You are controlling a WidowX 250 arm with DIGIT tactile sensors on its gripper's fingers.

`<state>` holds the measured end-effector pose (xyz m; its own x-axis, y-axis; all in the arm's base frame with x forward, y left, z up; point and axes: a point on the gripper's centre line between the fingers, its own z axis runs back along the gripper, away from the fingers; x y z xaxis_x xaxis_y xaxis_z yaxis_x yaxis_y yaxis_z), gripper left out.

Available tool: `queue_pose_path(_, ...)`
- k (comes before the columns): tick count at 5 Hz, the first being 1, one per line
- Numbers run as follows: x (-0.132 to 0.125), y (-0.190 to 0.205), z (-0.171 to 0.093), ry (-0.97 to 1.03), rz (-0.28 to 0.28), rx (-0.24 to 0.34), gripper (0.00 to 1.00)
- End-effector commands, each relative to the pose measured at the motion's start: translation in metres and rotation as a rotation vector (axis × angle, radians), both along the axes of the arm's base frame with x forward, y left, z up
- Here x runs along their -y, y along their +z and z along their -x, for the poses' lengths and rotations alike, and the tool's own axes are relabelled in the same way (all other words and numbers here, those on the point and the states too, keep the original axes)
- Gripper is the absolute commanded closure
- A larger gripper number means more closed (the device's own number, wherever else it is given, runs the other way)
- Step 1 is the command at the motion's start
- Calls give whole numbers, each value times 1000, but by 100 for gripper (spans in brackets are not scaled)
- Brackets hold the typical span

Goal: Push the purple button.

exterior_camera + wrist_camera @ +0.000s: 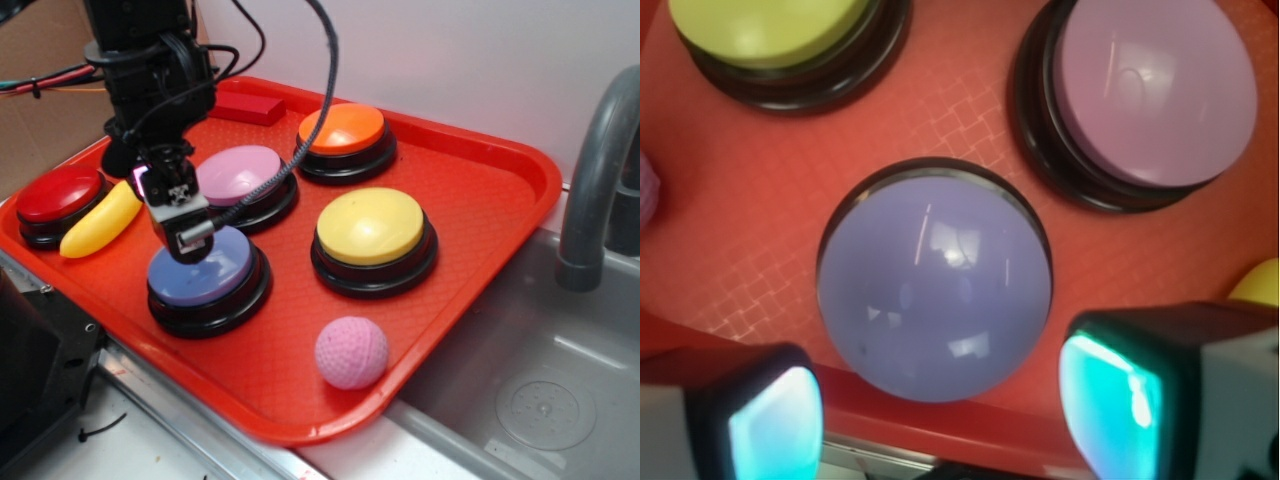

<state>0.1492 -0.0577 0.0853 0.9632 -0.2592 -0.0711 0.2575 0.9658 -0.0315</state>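
Purple button (205, 270) sitting dome-up, directly beneath my gripper (185, 235).

It's round, so I'm seeing no long axis; its cap is facing straight up from the red tray (480, 200). In the wrist view I'm seeing my fingers (775, 420) spread apart, flanking the cap's near edge. The mauve button (240, 175) is lying just beyond.
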Motion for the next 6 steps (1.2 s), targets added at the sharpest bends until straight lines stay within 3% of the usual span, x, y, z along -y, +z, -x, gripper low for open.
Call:
queue_pose_path(1,1,21,-8,37,7,58,0)
queue_pose_path(3,-3,32,-13,44,12,83,0)
queue_pose_path(6,-3,53,-8,76,15,66,0)
